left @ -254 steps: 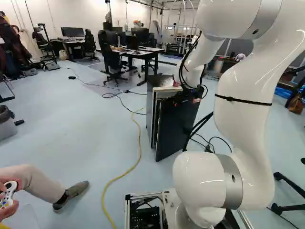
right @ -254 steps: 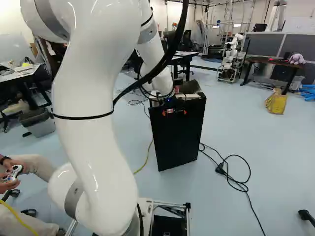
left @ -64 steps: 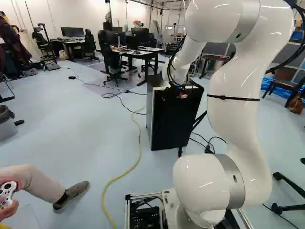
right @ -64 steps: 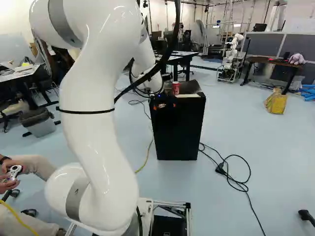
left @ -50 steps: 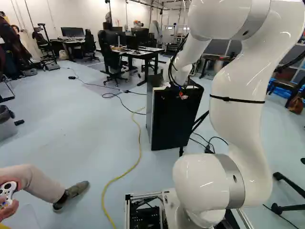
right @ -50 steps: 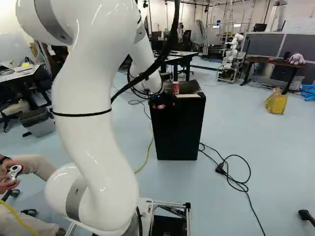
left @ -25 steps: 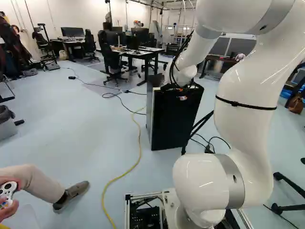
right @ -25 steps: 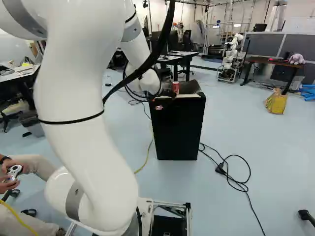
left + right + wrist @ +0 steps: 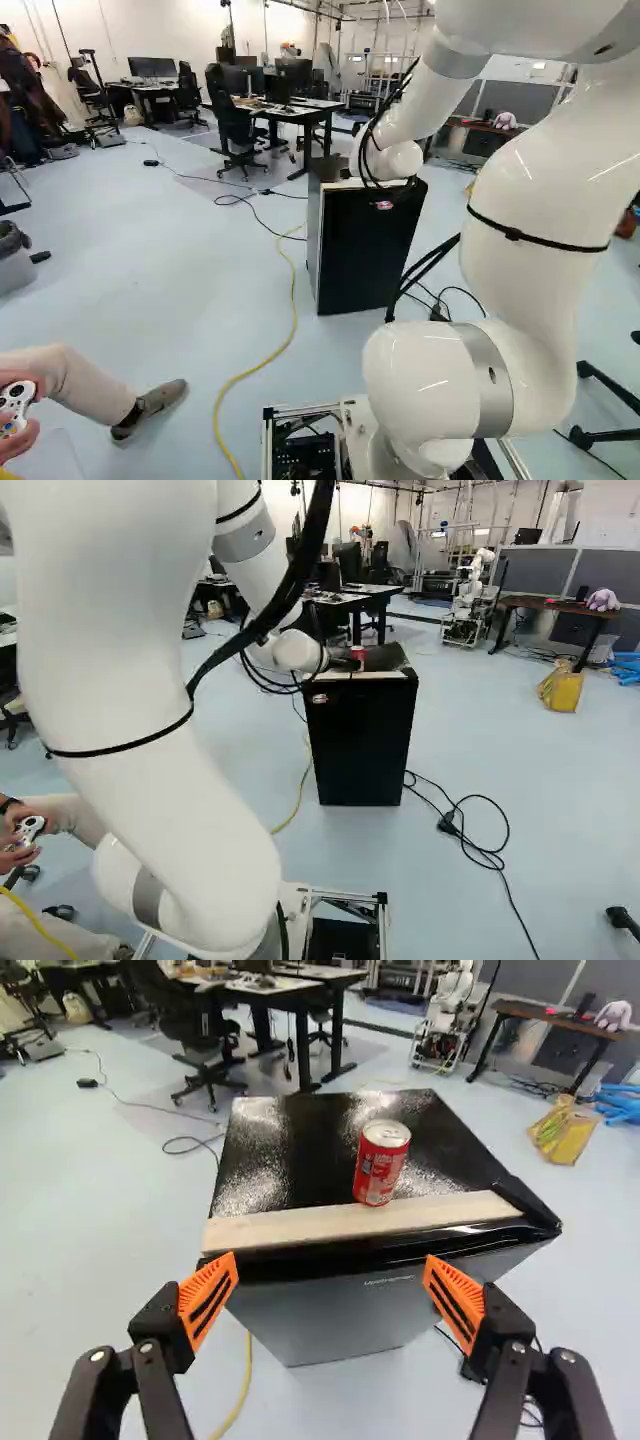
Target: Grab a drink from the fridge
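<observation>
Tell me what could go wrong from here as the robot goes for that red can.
The open gripper could nudge the can, which stands upright and unsupported on the glossy fridge top, and tip it.
Coming in low, a finger might catch the pale strip just in front of the can.
The black cables loop near the fridge's front edge and might snag.

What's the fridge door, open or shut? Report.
Shut: in the left base view the door sits against the front of the fridge, with no opening showing between them.
</observation>
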Available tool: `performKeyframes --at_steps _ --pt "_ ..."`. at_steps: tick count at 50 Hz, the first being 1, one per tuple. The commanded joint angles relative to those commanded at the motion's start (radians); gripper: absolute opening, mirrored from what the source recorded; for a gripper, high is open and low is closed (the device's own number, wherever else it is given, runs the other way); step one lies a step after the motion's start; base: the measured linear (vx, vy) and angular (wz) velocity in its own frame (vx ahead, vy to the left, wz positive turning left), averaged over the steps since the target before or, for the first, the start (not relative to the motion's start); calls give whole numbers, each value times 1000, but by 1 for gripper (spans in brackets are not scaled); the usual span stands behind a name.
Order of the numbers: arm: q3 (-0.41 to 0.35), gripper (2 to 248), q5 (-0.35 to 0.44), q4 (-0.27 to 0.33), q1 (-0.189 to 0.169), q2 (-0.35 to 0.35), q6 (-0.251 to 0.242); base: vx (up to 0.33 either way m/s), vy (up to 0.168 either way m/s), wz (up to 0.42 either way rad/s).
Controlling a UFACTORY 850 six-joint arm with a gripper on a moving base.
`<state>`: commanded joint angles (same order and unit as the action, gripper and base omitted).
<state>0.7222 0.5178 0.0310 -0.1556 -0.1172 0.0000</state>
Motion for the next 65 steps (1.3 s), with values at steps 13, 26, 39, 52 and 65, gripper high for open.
performKeyframes --at_steps 13,26,39,52,65 --pt "-38 247 136 -32 -3 15 0 0 0 0" --pt "-43 247 261 -56 -4 -9 0 0 0 0" --pt "-46 247 309 -61 -4 -35 0 0 0 0" --pt "-47 247 324 -62 -4 -62 0 0 0 0" --pt "-48 247 357 -62 -4 -90 0 0 0 0"
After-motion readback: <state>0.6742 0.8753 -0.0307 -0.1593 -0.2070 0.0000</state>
